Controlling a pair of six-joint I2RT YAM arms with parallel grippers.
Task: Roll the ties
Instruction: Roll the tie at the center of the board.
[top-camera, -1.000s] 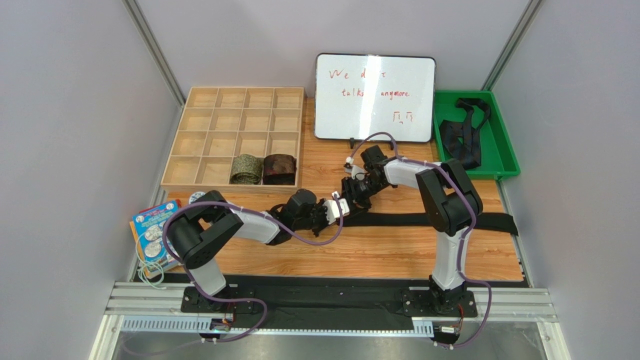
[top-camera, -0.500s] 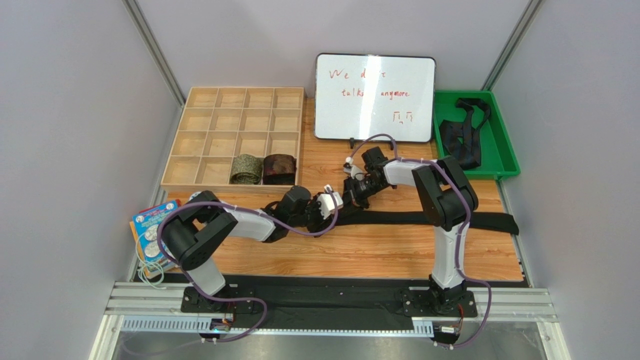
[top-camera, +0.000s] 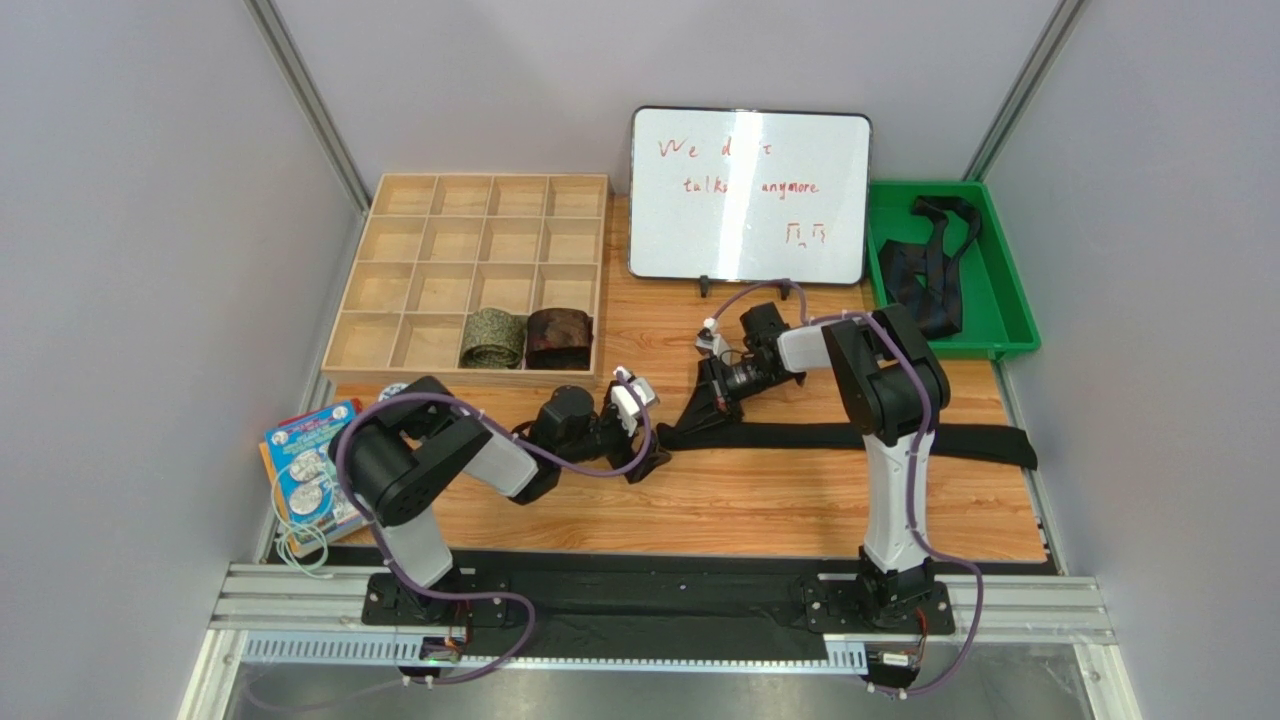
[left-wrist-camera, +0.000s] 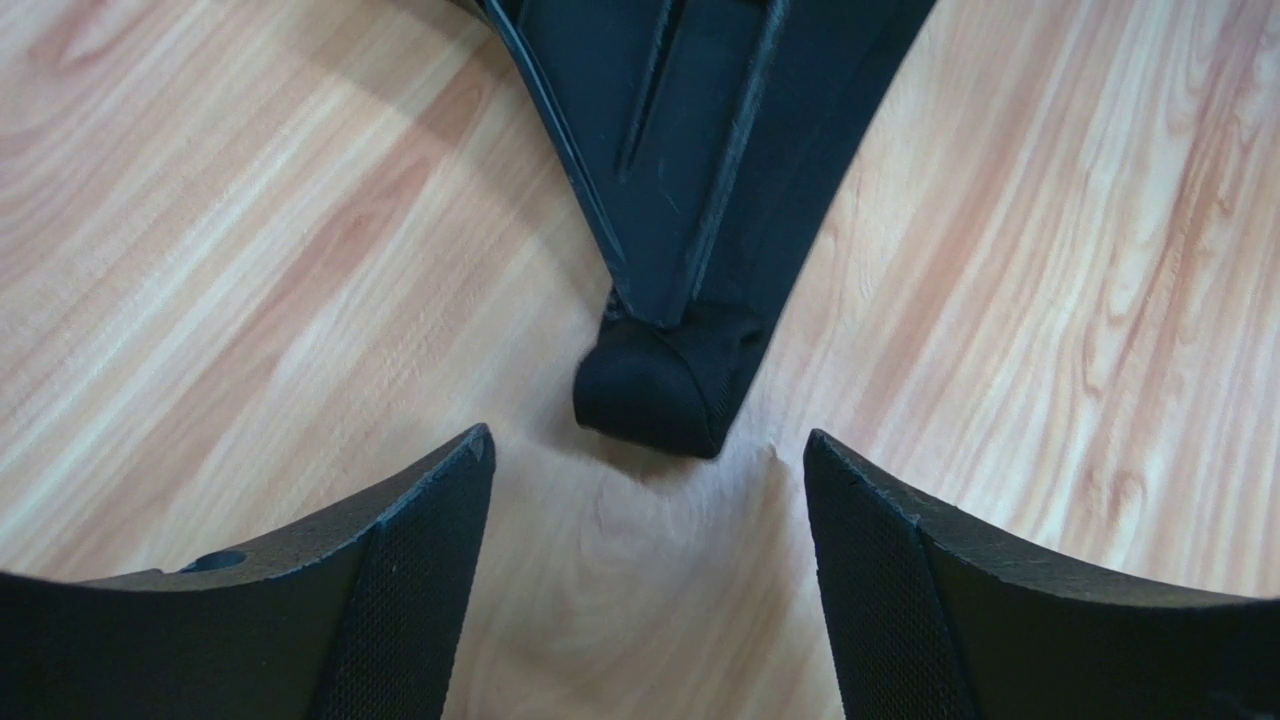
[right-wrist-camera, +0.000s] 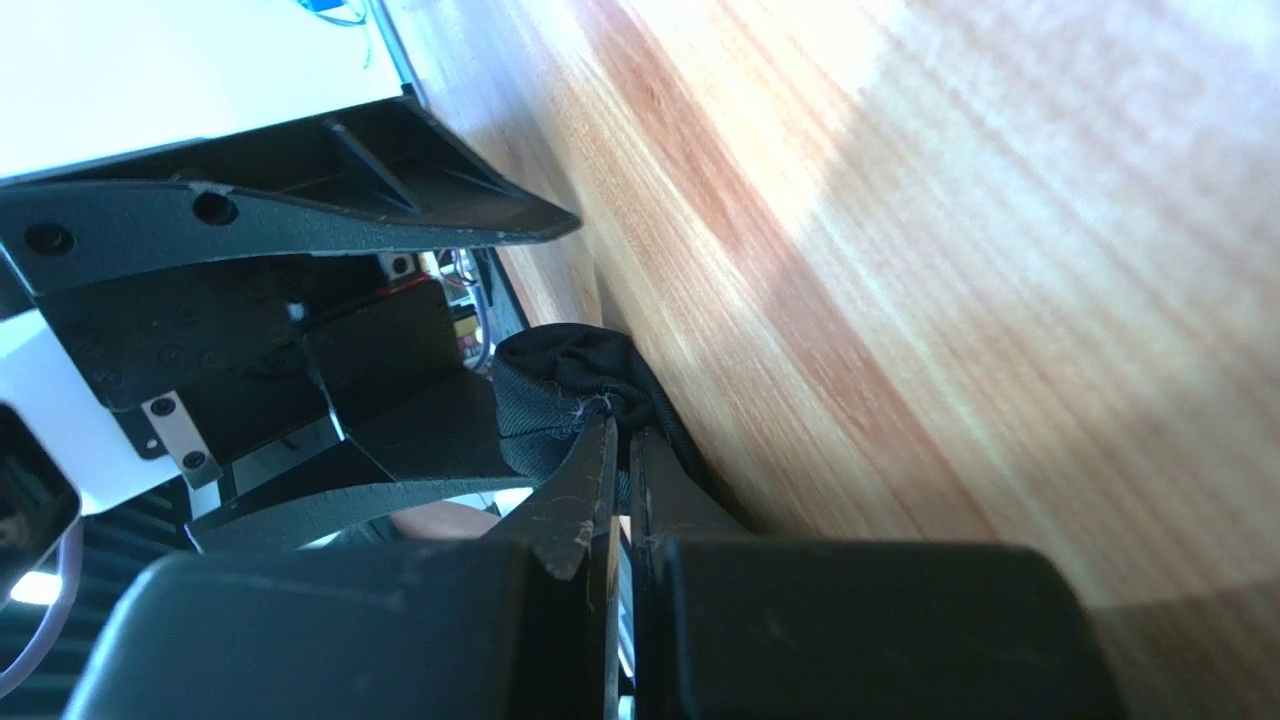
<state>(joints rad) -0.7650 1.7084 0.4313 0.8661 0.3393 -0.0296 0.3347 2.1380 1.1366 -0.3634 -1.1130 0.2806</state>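
left fingers (left-wrist-camera: 646, 444): mine, spread wide and low over the table (top-camera: 751, 503). Nothing is gripped. The small rolled tip of the black tie (left-wrist-camera: 661, 383) sits just ahead of the gap, touching neither finger.
right fingers (right-wrist-camera: 622, 450): mine, pinched tight on the black tie's left end, with fabric bunched just past the tips. In the left wrist view they come down on the tie right behind the little roll.
black tie, overall (top-camera: 857, 440): a flat strip running left to right across the middle of the table. Its wide end is near the right edge, and its narrow left end is curled into a small tight roll resting on the wood.
both finger sets, top view: left (top-camera: 646, 447) and right (top-camera: 679, 426) meet at the tie's left end, just beside each other.
wooden tray (top-camera: 466, 270): far left, divided into compartments.
olive tie (top-camera: 492, 336): coiled, near row of the tray, third cell from the left.
reddish-brown tie (top-camera: 559, 336): coiled, in the cell to its right.
green bin (top-camera: 999, 323): far right, with loose black ties (top-camera: 924, 270) heaped inside.
whiteboard (top-camera: 748, 192): far middle, propped up, red writing on it.
booklet (top-camera: 308, 465): near left edge of the table.
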